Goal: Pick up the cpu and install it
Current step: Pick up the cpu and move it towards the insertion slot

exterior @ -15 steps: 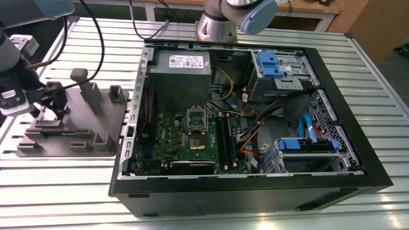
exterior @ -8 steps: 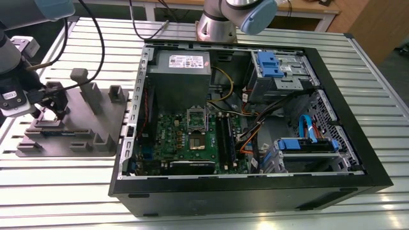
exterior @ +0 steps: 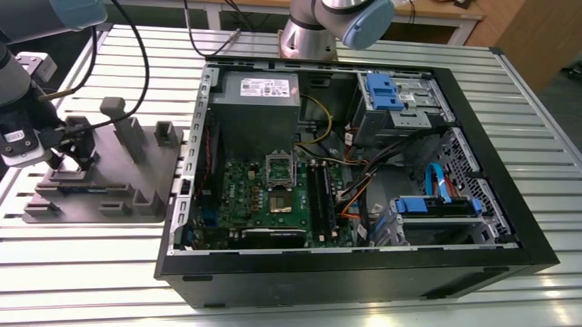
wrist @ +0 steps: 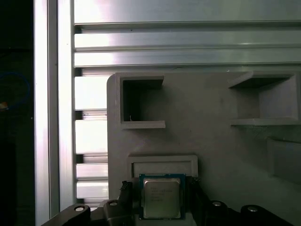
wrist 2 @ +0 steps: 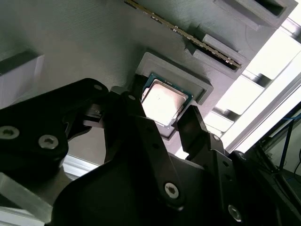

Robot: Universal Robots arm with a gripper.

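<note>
The hand [wrist 2: 161,105] is open, its fingers [wrist 2: 136,117] flanking the cpu [wrist: 161,197], which lies flat in a tray [exterior: 146,180] pocket. In the exterior view the tray sits on the counter [exterior: 91,266] at 9 o'clock from the case [exterior: 364,276] holding the motherboard [exterior: 241,187].

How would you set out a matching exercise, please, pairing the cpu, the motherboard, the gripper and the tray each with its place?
Things:
1. cpu
2. motherboard
3. gripper
4. tray

Places:
A. inside the case
B. on the table, at the exterior view's left of the case
C. in a recess of the tray
D. over the tray, jaws open on either side of the cpu

Pairs: 1-C; 2-A; 3-D; 4-B
</note>
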